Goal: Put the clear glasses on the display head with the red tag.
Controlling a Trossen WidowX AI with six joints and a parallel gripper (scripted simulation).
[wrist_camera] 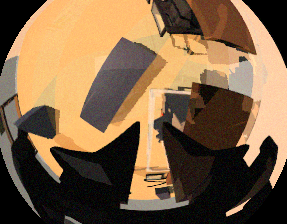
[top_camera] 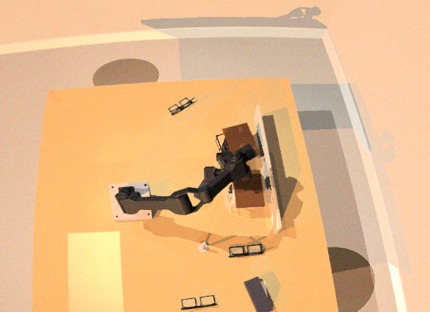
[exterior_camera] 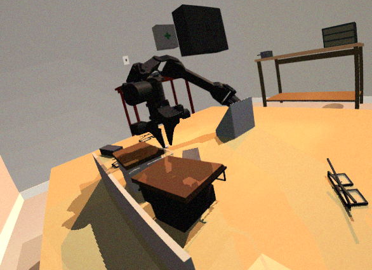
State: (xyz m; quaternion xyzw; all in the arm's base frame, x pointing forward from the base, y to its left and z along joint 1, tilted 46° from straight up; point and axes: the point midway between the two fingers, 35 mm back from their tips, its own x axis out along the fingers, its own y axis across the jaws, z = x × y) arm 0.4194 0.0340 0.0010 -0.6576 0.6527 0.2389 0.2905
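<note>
The clear glasses [wrist_camera: 151, 102] show as a pale outline: the front runs along the face side of the red-tagged display head [top_camera: 250, 196] [exterior_camera: 138, 154] [wrist_camera: 221, 120], and two pale temples run back toward it. Whether the bridge touches the nose and the temples hook behind the ears is hidden. A small red spot shows inside the outline. My gripper [exterior_camera: 168, 145] [wrist_camera: 151, 125] is partly open, its fingertips apart around the glasses' front line, with nothing seen clamped. The other head [top_camera: 239, 136] [exterior_camera: 179, 178] [wrist_camera: 226, 20] wears dark glasses [top_camera: 219, 141] [exterior_camera: 223, 175] [wrist_camera: 158, 17].
An upright board [top_camera: 275, 213] [exterior_camera: 144, 214] stands behind both heads. Dark glasses lie at the far side [top_camera: 181, 106] [exterior_camera: 346, 190] and two more pairs on the opposite side [top_camera: 246, 250] [top_camera: 199, 302]. A dark box [top_camera: 258, 294] and a small white object [top_camera: 202, 247] are nearby.
</note>
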